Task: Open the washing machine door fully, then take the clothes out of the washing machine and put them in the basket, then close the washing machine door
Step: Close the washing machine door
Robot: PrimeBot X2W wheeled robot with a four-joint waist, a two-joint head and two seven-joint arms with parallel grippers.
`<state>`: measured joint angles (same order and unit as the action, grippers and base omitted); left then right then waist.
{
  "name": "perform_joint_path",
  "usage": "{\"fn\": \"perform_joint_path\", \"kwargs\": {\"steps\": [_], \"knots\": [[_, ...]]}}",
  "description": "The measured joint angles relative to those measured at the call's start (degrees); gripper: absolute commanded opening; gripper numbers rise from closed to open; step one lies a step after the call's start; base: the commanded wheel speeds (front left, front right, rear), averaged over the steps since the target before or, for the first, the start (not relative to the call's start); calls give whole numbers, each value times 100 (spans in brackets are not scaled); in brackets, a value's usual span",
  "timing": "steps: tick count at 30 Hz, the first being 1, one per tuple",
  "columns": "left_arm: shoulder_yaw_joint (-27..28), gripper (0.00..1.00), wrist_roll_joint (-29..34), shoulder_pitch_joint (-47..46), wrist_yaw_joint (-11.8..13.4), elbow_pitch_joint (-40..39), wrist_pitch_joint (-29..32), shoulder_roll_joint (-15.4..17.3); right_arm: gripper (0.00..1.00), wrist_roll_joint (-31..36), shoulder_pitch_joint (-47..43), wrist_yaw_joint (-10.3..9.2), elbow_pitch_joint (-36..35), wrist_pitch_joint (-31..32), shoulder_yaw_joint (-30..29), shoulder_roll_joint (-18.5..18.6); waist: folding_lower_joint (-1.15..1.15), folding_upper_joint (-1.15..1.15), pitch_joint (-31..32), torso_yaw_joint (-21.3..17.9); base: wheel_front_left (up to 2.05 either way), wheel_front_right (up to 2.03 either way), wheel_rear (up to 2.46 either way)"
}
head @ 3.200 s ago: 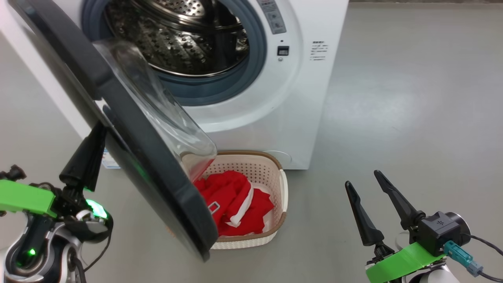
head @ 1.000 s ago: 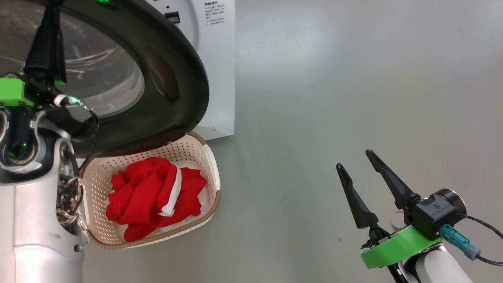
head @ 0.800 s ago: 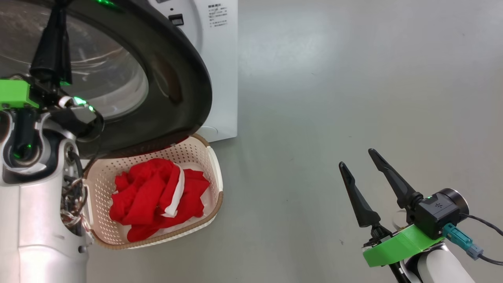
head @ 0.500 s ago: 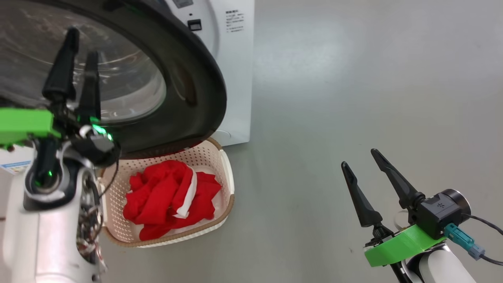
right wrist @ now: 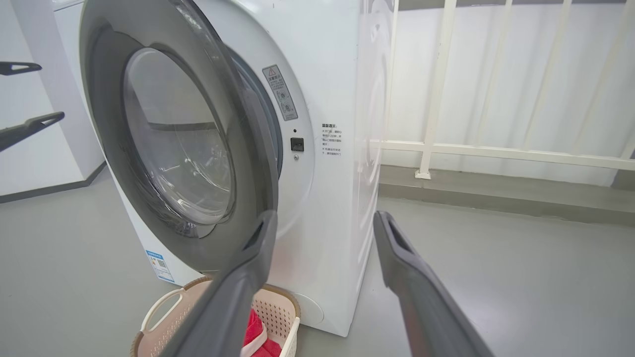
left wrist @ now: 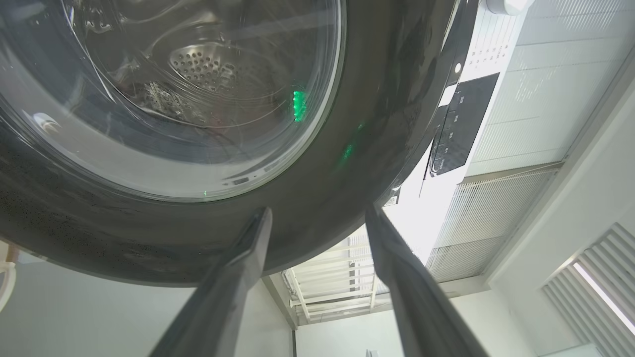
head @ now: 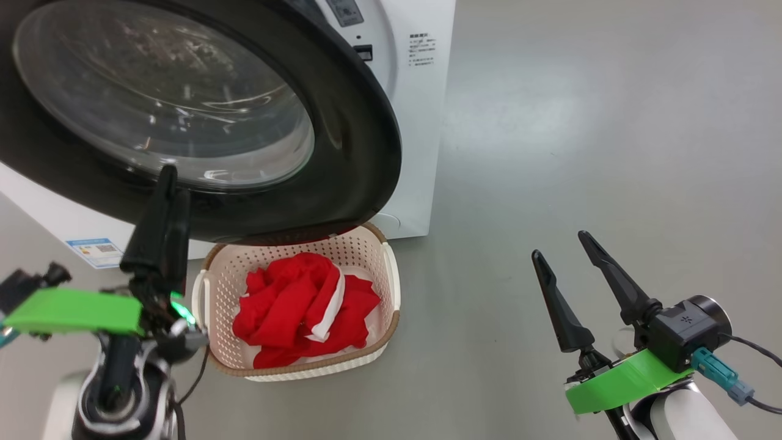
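The washing machine door (head: 360, 153) (right wrist: 106, 124) stands ajar, its black rim a narrow gap off the white washing machine (head: 421, 122) (right wrist: 337, 99). Through its glass I make out the steel drum. The cream basket (head: 391, 287) (right wrist: 285, 297) sits on the floor under the door, with the red clothes (head: 293, 305) (right wrist: 255, 329) bundled inside. My left gripper (head: 168, 183) (left wrist: 318, 210) (right wrist: 30, 96) is open and empty, its tips just short of the door's (left wrist: 347, 148) lower rim. Off to the right, my right gripper (head: 559, 244) (right wrist: 325, 214) hangs open over bare floor.
Grey floor stretches wide to the right of the machine. A white railing (right wrist: 426, 148) runs behind it on that side. A blue label sticker (head: 91, 252) marks the machine's lower left front. A white wall panel (right wrist: 44, 124) stands to the left.
The door has swung from wide open to nearly against the machine. My left gripper has dropped off the door glass to its lower rim. The head camera has shifted. The right gripper has barely moved.
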<state>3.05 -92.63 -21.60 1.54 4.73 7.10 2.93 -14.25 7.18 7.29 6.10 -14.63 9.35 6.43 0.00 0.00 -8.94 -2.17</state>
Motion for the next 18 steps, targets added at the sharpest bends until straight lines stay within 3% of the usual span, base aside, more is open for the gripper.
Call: {"fn": "perform_joint_path", "kwargs": {"steps": [6, 13, 18], "knots": [[-218, 100, 810, 819, -102, -517, -383, 174, 100, 14, -3, 0, -7, 0, -20, -35, 0, 0, 98, 91, 0, 0, 0], [-526, 100, 2212, 1393, -219, -691, -1082, 453, 100, -37, -184, 0, -51, 0, -35, -109, 0, 0, 255, 127, 0, 0, 0], [-824, 100, 3426, 1484, -456, -700, -1686, 780, 100, -35, -267, 0, -59, 0, -197, -151, 0, 0, 363, 141, 0, 0, 0]]}}
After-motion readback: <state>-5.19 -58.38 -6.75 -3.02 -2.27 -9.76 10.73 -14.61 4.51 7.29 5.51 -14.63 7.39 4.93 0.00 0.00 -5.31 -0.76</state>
